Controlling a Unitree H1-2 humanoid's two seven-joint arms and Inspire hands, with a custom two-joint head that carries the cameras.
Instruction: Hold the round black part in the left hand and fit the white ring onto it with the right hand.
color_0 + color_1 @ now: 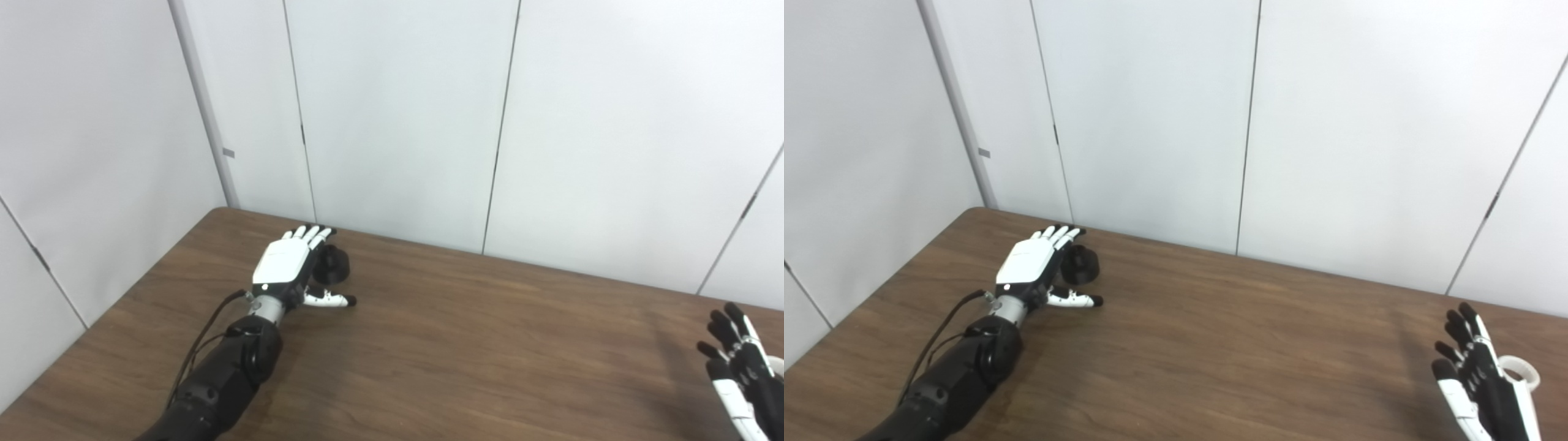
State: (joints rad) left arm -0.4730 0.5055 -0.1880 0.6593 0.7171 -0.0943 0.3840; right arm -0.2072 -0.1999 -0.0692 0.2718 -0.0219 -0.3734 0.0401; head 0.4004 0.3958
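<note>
Left hand [286, 264] spread flat, nothing gripped — round black part [332, 264] just beside its palm, ready for enclosing. Right hand [1479, 376] open, fingers splayed, empty; white ring [1519, 370] just behind it on table [1243, 343] — both 2 pickups judged not yet made.

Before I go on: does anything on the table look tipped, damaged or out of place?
Nothing stands out. The round black part sits flat on the table beside the open left hand. The white ring lies by the open right hand, partly hidden behind it.
</note>
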